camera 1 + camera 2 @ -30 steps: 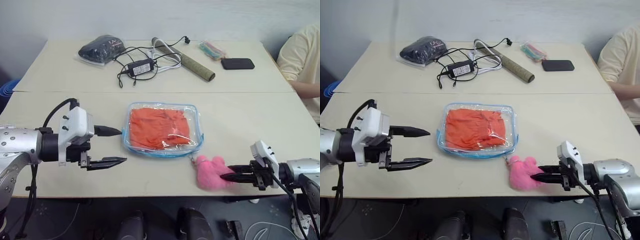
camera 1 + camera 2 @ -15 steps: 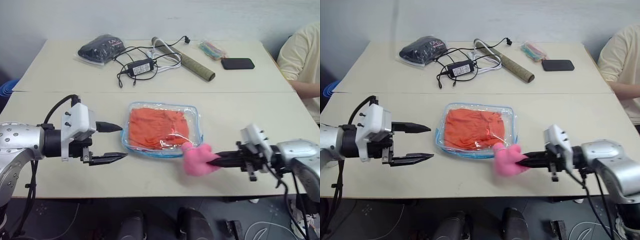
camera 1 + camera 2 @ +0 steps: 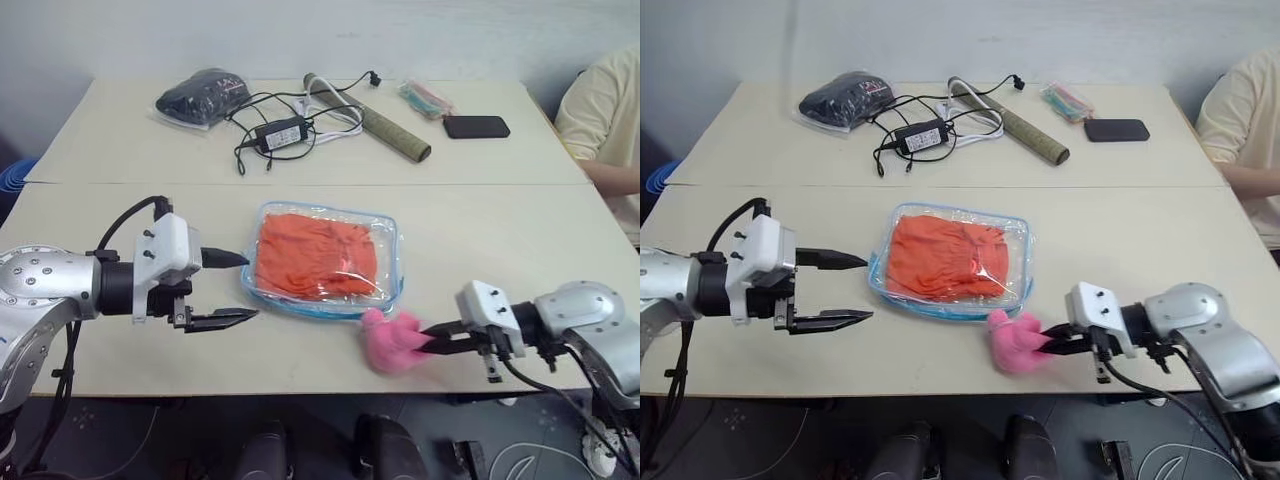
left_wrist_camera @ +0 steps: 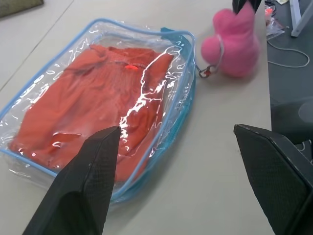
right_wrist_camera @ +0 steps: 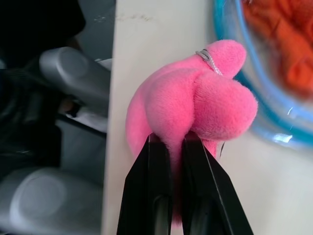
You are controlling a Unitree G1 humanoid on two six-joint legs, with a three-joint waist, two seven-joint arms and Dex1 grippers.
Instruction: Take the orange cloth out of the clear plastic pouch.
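Head view: the clear plastic pouch (image 3: 322, 259) lies flat at the middle of the table (image 3: 480, 225), the orange cloth (image 3: 316, 257) sealed inside it. At left of frame the left pincer (image 3: 232, 288) is spread wide just beside the pouch's edge. At lower right the right pincer (image 3: 432, 341) is pressed together on the pink plush toy (image 3: 388, 340).

Left wrist view: black fingers (image 4: 80, 188) frame the pouch, toy at upper right.

Right wrist view: the fingertips (image 5: 157, 171) pinch the toy's underside; its chain (image 5: 209, 59) runs toward the pouch's blue edging.
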